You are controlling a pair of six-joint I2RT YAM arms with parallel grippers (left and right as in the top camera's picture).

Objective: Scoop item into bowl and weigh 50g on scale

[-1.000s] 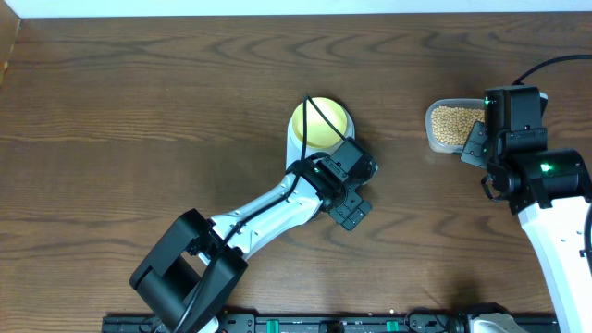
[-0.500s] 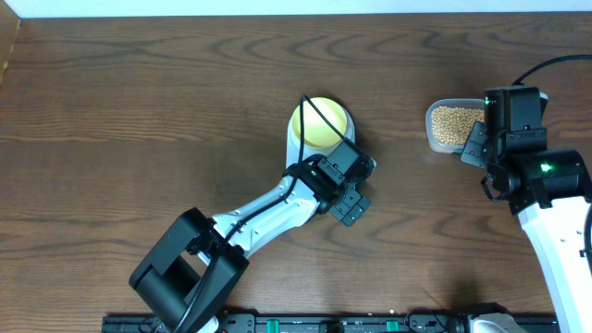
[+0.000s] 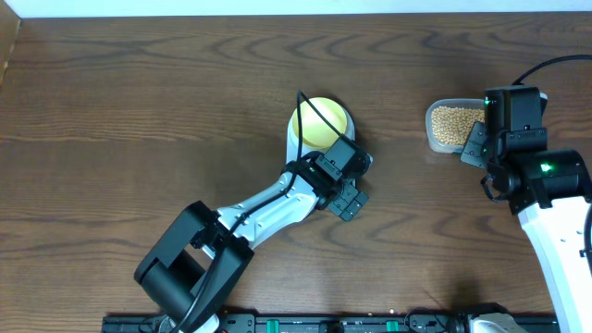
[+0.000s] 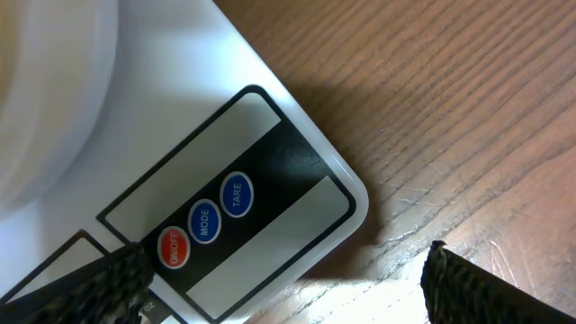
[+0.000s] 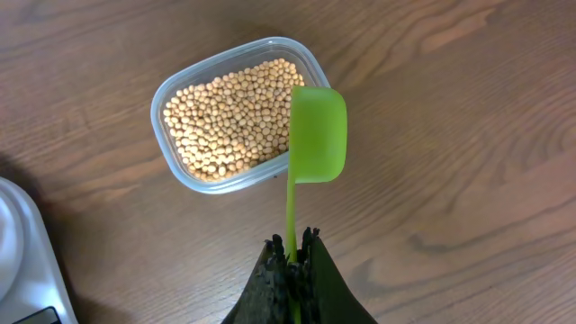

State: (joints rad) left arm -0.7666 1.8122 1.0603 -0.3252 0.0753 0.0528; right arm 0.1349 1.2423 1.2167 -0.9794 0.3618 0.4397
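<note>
A pale yellow bowl (image 3: 319,122) stands on the white scale (image 3: 295,145), which is mostly covered in the overhead view. My left gripper (image 3: 349,192) hovers open over the scale's button corner. In the left wrist view the scale (image 4: 193,99) shows a red button (image 4: 171,248) and two blue buttons, and my left gripper (image 4: 288,297) straddles that corner with nothing between its fingers. My right gripper (image 5: 294,247) is shut on the thin handle of a green scoop (image 5: 317,135). The scoop head hangs over the right rim of a clear tub (image 5: 306,65) full of tan beans (image 5: 229,117).
The tub of beans (image 3: 447,125) sits at the right of the wooden table, just left of my right wrist (image 3: 513,116). The scale's corner (image 5: 22,261) shows at the lower left of the right wrist view. Bare wood lies between scale and tub.
My left gripper has shifted slightly up toward the bowl and scale. The right arm, scoop and tub have not moved.
</note>
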